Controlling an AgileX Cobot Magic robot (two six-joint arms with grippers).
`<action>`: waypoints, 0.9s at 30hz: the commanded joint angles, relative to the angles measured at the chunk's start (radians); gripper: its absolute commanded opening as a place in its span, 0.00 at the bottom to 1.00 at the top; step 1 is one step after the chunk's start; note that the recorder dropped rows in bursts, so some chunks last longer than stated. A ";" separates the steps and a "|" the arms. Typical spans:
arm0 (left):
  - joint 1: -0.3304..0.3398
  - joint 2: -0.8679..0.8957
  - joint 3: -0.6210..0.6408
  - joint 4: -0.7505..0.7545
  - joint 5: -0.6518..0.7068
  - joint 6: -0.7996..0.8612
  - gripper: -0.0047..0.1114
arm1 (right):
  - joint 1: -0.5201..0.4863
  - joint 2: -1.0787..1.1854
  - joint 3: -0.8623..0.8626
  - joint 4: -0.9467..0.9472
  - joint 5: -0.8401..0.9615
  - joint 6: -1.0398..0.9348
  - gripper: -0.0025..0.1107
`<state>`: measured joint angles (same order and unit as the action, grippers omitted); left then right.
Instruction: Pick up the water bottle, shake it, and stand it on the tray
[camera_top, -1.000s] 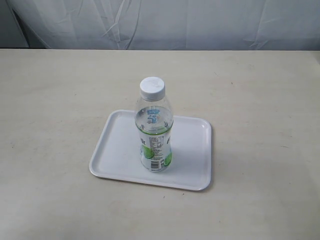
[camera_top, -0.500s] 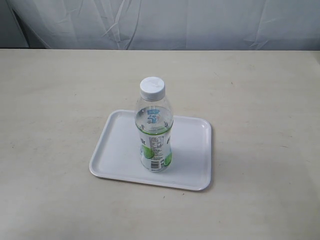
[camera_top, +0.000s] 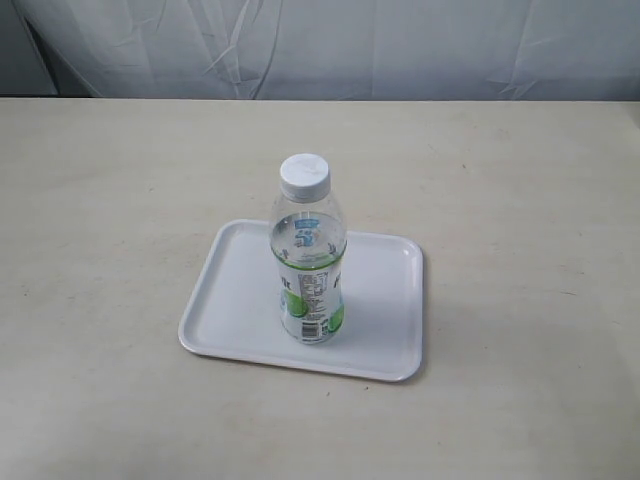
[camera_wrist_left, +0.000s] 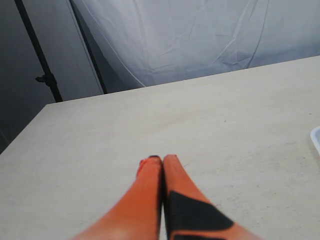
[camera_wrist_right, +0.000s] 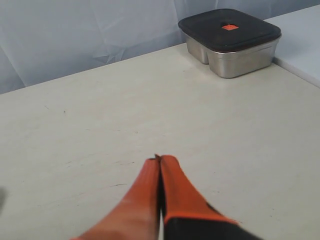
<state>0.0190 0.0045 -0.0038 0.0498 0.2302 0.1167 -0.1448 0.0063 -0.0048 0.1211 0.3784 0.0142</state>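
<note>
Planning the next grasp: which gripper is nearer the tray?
Left, probably. The left gripper, shut, has the tray rim at its view's edge; the right gripper, shut, sees only table and a metal box. Neither shows in the exterior view.

Left claw (camera_wrist_left: 161, 159) pressed closed, right claw (camera_wrist_right: 160, 159) pressed closed, both empty

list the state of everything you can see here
tray: lying flat on the table
water bottle: upright on the tray, cap on, not held
left end effector: shut, empty
right end effector: shut, empty
steel container: closed, dark lid on
</note>
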 joint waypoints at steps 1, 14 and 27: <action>0.000 -0.005 0.004 -0.003 0.002 -0.004 0.04 | -0.004 -0.006 0.005 0.000 -0.014 -0.007 0.01; 0.000 -0.005 0.004 -0.003 0.002 -0.004 0.04 | -0.004 -0.006 0.005 0.020 -0.011 -0.007 0.01; 0.000 -0.005 0.004 -0.003 0.002 -0.004 0.04 | -0.004 -0.006 0.005 0.020 -0.014 -0.007 0.01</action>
<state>0.0190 0.0045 -0.0038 0.0498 0.2302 0.1167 -0.1448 0.0063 -0.0048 0.1398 0.3784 0.0142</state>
